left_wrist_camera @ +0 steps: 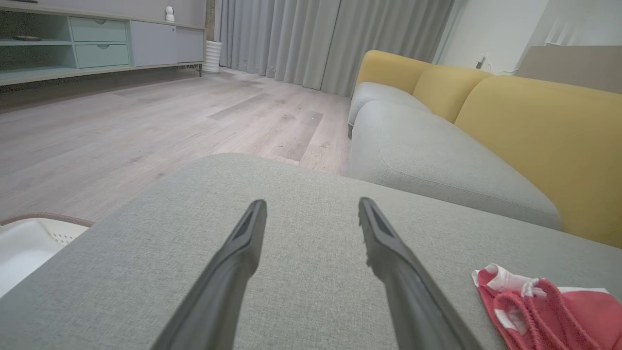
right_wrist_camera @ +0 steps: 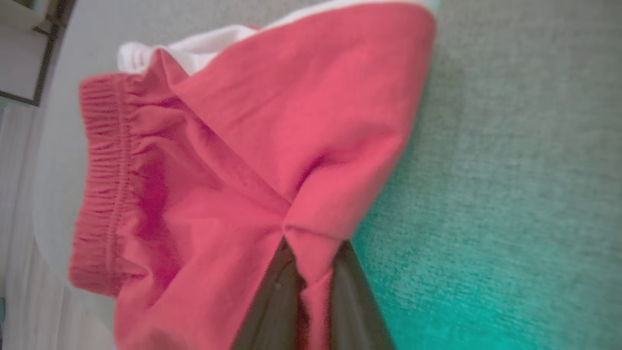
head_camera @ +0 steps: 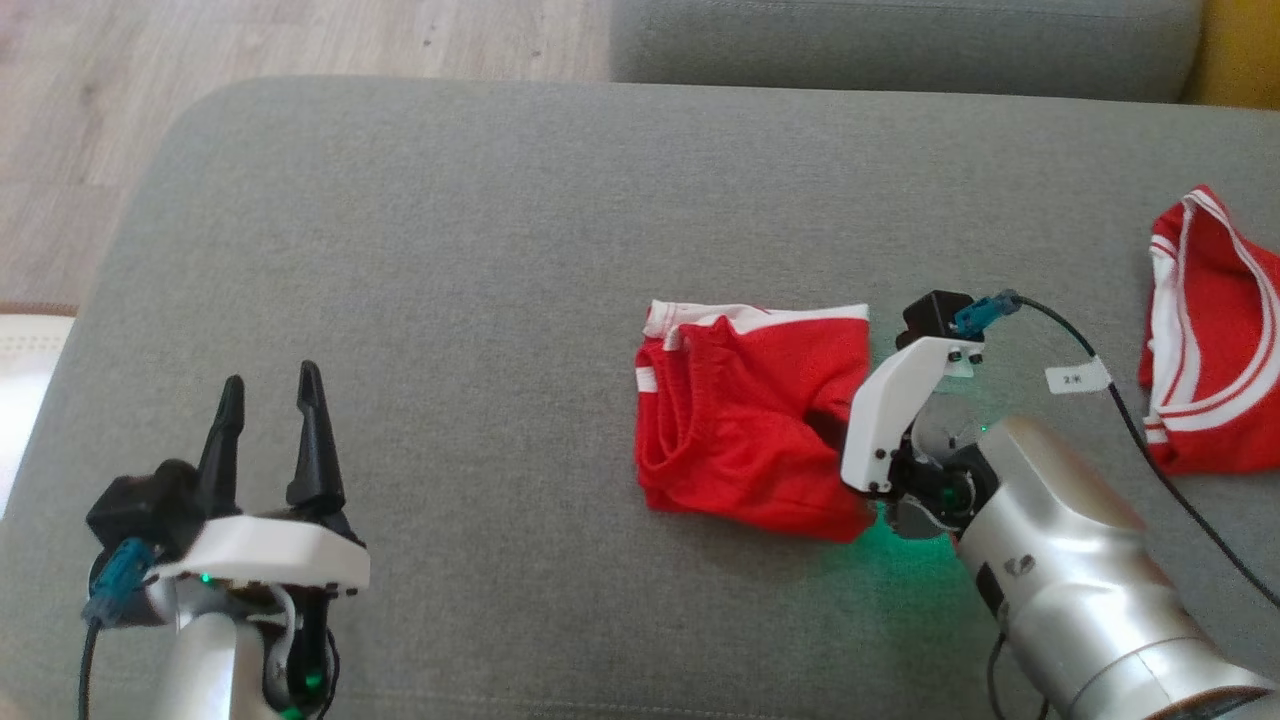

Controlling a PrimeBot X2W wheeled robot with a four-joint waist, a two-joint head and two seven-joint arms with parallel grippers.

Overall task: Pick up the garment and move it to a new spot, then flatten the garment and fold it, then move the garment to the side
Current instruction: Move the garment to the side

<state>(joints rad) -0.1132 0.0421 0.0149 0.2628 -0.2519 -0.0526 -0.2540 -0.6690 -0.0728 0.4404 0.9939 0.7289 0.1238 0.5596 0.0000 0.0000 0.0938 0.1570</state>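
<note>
Right hand (right_wrist_camera: 311, 253): fingers closed on a pinched fold at the right edge of the garment (head_camera: 745, 430), which is a pair of red shorts with white trim and an elastic waistband. The garment lies bunched near the middle of the grey cushion (head_camera: 450, 300).

Left hand (head_camera: 270, 380): fingers spread wide with nothing between them, at the cushion's near left, well apart from the garment.

White tag (head_camera: 1075, 378) beside the right wrist: print too small to read.

A second red garment (head_camera: 1210, 340) lies at the far right.
</note>
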